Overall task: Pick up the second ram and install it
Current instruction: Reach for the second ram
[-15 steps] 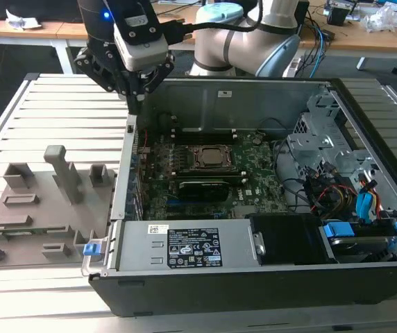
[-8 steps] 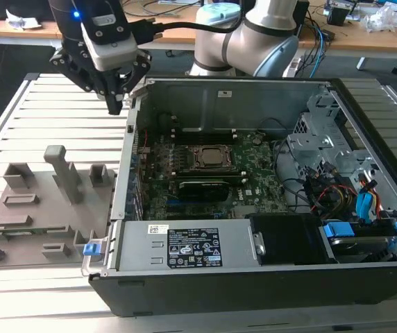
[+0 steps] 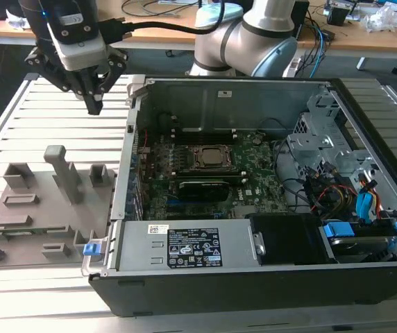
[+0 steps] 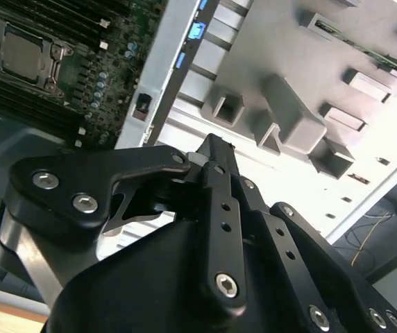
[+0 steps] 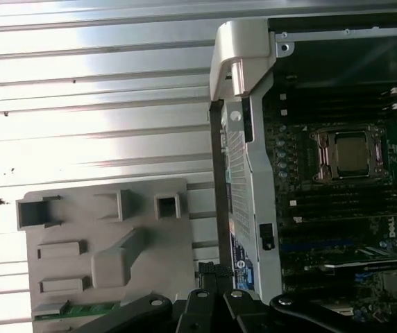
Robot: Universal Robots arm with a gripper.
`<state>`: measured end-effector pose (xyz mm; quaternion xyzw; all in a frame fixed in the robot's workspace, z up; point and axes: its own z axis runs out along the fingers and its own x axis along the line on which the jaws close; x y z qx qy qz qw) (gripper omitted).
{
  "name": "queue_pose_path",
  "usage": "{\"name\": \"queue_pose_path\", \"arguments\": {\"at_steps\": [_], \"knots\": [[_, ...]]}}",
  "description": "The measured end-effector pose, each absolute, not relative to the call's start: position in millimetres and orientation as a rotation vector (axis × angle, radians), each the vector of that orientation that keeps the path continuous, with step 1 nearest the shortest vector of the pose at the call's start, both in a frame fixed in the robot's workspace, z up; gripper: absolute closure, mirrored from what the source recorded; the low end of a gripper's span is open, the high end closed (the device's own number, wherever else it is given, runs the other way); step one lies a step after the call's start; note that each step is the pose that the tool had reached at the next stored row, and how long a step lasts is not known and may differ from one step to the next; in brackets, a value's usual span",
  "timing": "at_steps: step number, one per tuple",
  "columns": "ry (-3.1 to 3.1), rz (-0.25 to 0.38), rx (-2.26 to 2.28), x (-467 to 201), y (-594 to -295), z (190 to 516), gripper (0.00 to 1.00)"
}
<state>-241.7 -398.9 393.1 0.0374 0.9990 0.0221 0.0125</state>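
Note:
The second ram (image 5: 80,309), a thin green stick, lies in a slot of the grey holder (image 5: 108,229) on the slatted table. In the second wrist view, the ram (image 4: 355,45) appears as a green strip in one of the holder's far slots. My gripper (image 3: 94,105) hangs above the table, beyond the holder (image 3: 39,208) and beside the open computer case's wall on the exterior view's left. Its black fingers (image 4: 216,173) are pressed together with nothing between them, well apart from the ram. The motherboard (image 3: 254,180) lies inside the case.
The open computer case (image 3: 254,270) fills the exterior view's right, with a silver socket (image 3: 214,158), a black oblong card (image 3: 202,189), drive cages and cables (image 3: 337,187). A blue tab (image 3: 91,248) sticks out at its corner. The arm's base (image 3: 247,35) stands behind the case.

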Motion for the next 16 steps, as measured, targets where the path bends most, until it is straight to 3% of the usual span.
{"name": "queue_pose_path", "arguments": {"at_steps": [16], "knots": [[3.114,0.069,0.117,-292,-399,393,0.89]]}}
